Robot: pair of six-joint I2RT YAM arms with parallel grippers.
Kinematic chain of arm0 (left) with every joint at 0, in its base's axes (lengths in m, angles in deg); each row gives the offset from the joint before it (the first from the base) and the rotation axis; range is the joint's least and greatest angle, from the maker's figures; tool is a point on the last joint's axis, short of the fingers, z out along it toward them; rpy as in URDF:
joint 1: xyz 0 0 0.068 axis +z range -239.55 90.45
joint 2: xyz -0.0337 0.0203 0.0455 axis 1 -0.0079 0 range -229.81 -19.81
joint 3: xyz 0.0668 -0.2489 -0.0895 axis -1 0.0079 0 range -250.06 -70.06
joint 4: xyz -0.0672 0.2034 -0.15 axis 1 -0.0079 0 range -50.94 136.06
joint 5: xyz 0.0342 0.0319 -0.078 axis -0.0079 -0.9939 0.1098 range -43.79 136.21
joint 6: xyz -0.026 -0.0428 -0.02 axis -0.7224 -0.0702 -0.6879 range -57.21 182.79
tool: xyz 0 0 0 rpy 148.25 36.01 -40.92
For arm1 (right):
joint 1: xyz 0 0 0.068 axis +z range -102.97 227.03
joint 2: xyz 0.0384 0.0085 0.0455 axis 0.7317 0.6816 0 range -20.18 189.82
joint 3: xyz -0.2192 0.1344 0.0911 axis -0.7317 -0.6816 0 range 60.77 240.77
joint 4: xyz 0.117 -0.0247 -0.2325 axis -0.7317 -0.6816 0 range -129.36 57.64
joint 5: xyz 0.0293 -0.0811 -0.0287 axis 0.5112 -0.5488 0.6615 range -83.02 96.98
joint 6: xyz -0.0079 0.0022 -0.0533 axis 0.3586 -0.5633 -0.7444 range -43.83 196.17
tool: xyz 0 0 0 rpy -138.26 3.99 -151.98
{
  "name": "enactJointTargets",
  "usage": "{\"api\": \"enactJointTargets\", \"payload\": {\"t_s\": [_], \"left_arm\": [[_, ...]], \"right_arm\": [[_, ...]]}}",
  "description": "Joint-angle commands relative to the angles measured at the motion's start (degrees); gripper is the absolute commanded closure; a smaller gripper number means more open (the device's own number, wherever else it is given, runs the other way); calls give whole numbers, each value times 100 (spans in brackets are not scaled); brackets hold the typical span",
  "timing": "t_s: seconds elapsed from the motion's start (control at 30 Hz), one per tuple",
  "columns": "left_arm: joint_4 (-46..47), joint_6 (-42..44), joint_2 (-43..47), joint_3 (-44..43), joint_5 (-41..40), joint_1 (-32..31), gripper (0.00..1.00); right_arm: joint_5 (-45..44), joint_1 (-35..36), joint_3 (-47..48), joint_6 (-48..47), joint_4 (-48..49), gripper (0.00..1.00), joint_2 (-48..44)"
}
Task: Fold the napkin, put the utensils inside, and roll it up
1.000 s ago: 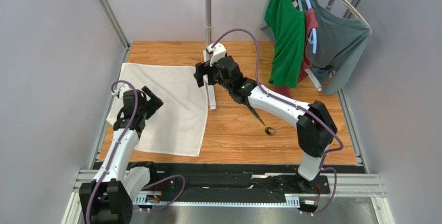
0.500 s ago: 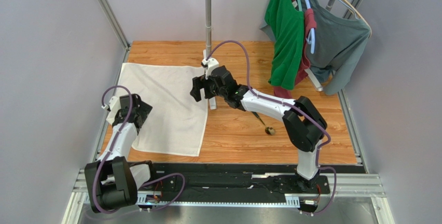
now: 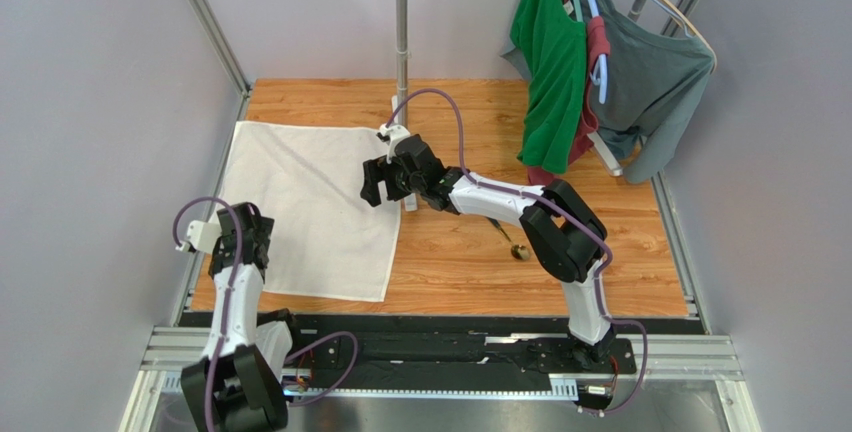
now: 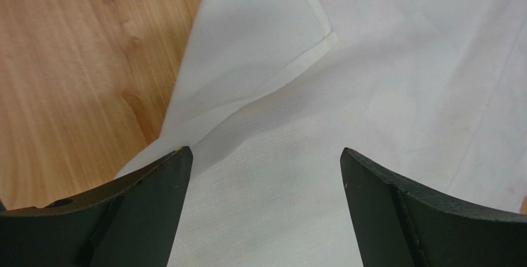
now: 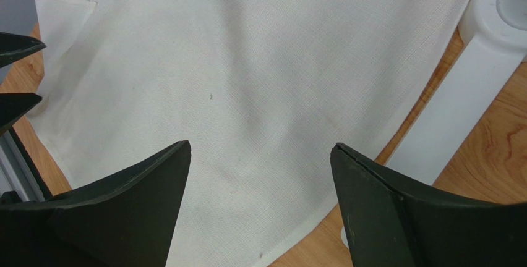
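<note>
The white napkin (image 3: 310, 202) lies spread flat on the left half of the wooden table. Its near-left edge is turned over in a small flap (image 4: 266, 44). My left gripper (image 3: 255, 242) hovers open just above that edge, and only cloth shows between its fingers (image 4: 266, 150). Over the napkin's right edge (image 5: 216, 81) my right gripper (image 3: 372, 190) stands open and empty (image 5: 260, 145). The spoon (image 3: 518, 249), black-handled with a brassy bowl, rests on bare wood to the right, its handle partly hidden under my right arm.
The white pole stand (image 3: 402, 42) rises just right of the napkin, and its base (image 5: 470, 88) sits close to my right fingers. Green (image 3: 550, 62) and grey (image 3: 650, 82) shirts hang on a rack at the far right. Grey walls enclose the table.
My left arm has pulled back toward the near-left, its gripper now at the napkin's left edge. My right gripper has swung left and lower, from beside the pole to over the napkin's right edge.
</note>
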Motion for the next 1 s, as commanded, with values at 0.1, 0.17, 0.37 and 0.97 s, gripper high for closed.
{"api": "enactJointTargets", "payload": {"t_s": [0.1, 0.17, 0.37, 0.97], "left_arm": [[-1201, -582, 1351, 192, -1160, 242, 1], [-1525, -652, 1474, 140, -1396, 365, 1], [-1440, -154, 1571, -27, -1214, 435, 1], [-279, 1043, 1061, -440, 26, 401, 6]], "right_arm": [[199, 64, 451, 102, -57, 12, 385], [226, 73, 539, 84, -84, 12, 490], [349, 64, 872, -12, -365, 12, 816], [-19, 310, 109, 875, -532, 13, 800]]}}
